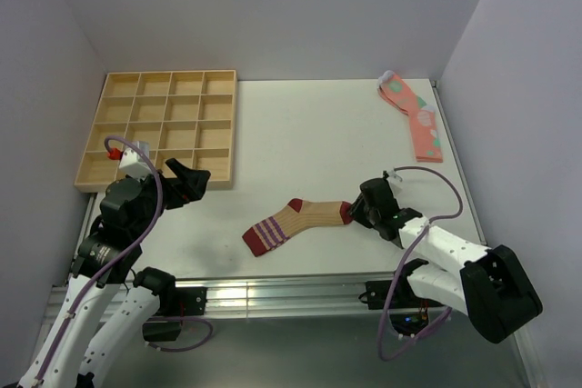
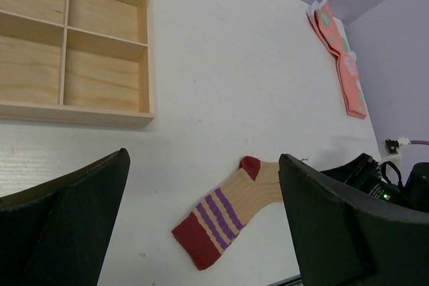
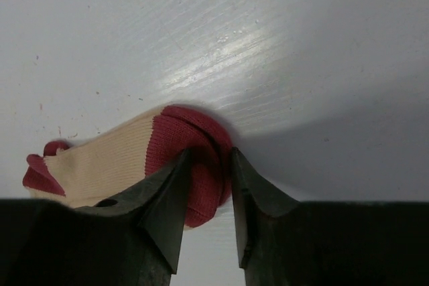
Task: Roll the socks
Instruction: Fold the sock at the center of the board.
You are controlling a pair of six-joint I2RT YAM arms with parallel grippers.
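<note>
Right of the wooden tray point(image 1: 109, 181) and nearer the front edge of the worktop point(image 1: 300, 143), the tan sock point(image 1: 305, 221) lies flat, its striped cuff pointing back toward the tray side and its dark red toe pointing away from the tray. The right gripper point(image 1: 350, 213) is down at that toe. In the right wrist view its fingers point(image 3: 167, 199) are closing on the red toe fabric, which is bunched between them, while the rest of the sock rests on the worktop. The left gripper point(image 1: 193, 181) hangs over the tray's front right corner, apart from the sock, with its fingers point(image 2: 74, 212) spread wide and grasping nothing. Far from the tray, at the worktop's back right corner, lie the salmon-pink socks point(image 1: 416, 120).
</note>
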